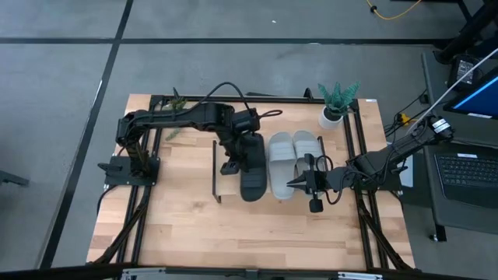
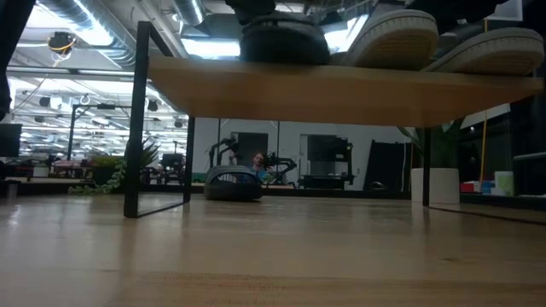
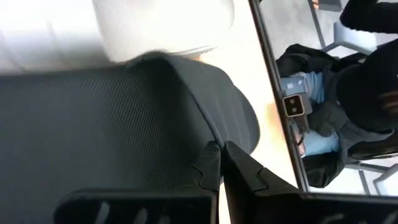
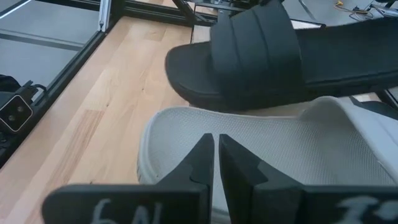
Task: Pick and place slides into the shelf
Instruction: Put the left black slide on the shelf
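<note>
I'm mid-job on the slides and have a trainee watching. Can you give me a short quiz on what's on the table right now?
1. In the high view, how many slides lie on the shelf?
2. True or false: the potted plant stands on the shelf.
3. The left gripper is over: A) the black slide, B) a grey slide, C) the plant.

Key:
1. Three: one black slide and two grey slides.
2. False. It stands on the table, at the far right corner.
3. A.
</note>
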`<state>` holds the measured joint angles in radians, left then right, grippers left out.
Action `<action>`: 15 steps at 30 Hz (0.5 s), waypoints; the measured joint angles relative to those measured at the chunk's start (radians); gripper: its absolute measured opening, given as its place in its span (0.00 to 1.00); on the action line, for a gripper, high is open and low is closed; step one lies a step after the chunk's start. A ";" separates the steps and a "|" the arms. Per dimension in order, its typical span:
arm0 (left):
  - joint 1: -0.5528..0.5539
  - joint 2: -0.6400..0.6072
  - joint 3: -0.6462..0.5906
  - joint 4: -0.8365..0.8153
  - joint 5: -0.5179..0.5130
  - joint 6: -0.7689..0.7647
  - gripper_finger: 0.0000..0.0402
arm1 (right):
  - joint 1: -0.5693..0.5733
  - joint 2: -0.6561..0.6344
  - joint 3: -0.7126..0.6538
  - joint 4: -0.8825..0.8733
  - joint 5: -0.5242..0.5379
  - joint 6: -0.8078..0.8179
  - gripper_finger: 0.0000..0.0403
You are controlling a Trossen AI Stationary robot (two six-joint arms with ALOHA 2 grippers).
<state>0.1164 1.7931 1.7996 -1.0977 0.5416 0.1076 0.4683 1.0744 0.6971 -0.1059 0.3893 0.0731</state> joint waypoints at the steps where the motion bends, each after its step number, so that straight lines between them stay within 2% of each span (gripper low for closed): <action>1: -0.004 0.000 0.000 0.009 0.001 -0.002 0.00 | 0.000 0.000 0.000 0.000 0.000 0.000 0.07; 15: -0.026 0.000 0.000 0.048 0.003 -0.073 0.00 | 0.000 0.000 0.000 0.000 0.000 0.001 0.07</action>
<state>0.0902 1.7931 1.8000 -1.0496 0.5449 0.0345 0.4680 1.0744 0.6971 -0.1059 0.3897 0.0738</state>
